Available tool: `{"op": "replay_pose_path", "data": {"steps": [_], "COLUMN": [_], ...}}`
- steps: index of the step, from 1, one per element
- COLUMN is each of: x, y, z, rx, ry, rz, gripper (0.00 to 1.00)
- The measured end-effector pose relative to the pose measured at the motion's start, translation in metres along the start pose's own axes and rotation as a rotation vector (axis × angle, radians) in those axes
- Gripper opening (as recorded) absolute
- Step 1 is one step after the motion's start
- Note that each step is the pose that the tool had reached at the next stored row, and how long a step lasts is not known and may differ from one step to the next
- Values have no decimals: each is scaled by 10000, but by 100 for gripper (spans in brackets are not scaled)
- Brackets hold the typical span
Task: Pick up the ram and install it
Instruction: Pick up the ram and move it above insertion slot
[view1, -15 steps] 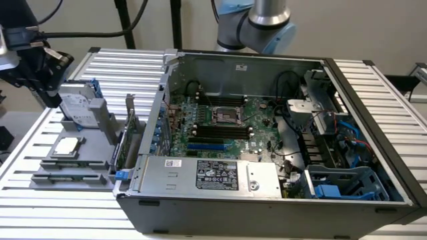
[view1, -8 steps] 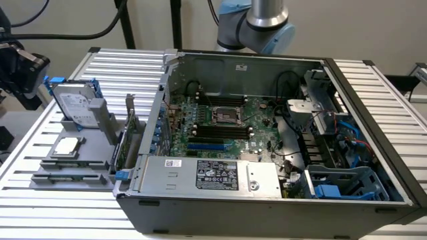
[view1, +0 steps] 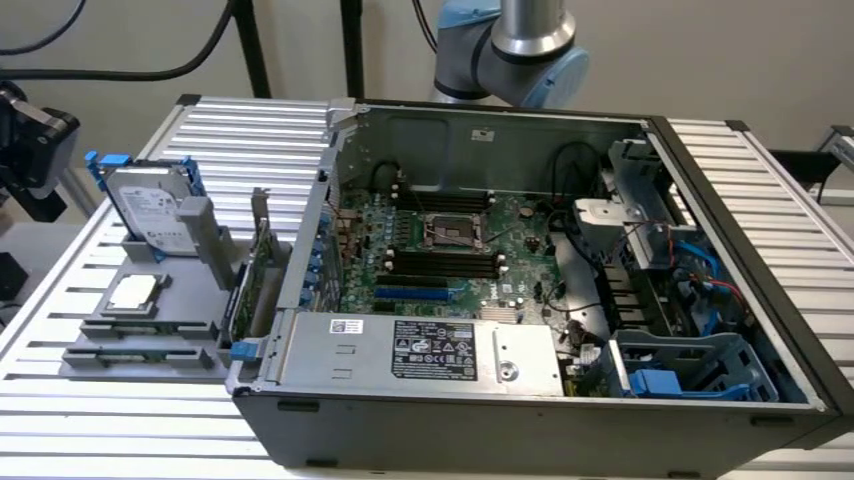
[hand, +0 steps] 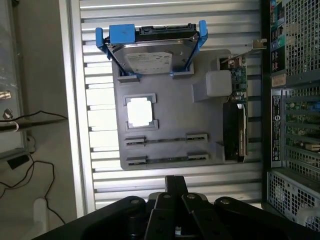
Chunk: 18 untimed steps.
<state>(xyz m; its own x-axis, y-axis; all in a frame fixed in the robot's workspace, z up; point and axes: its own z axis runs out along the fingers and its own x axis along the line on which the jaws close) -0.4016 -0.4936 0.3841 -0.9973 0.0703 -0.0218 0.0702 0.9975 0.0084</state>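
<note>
Two thin ram sticks stand on edge in the grey parts tray (hand: 170, 112), each held between a pair of small grey brackets: one ram (hand: 166, 141) and a second (hand: 167, 159) beside it. The same brackets (view1: 144, 328) show at the tray's near end in the exterior view. My gripper (hand: 175, 180) hangs above the slatted table just off that end of the tray, apart from the sticks, its black fingers shut together on nothing. Inside the open computer case (view1: 534, 420), the black memory slots (view1: 441, 263) lie on the green motherboard.
The tray also carries a hard drive in a blue frame (hand: 150, 52), a square silver processor (hand: 139, 111) and an upright green expansion card (hand: 235, 125). The case wall (hand: 292, 125) stands close beside the tray. A power supply (view1: 414, 350) and blue drive cage (view1: 694, 370) fill the case front.
</note>
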Motion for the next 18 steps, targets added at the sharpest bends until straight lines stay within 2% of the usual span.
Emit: {"op": "replay_pose_path", "data": {"steps": [11,18], "x": [0,0], "y": [0,0], "z": [0,5], "rx": [0,-27], "ry": [0,10], "rz": [-19,-1239], "gripper": [11,11]}}
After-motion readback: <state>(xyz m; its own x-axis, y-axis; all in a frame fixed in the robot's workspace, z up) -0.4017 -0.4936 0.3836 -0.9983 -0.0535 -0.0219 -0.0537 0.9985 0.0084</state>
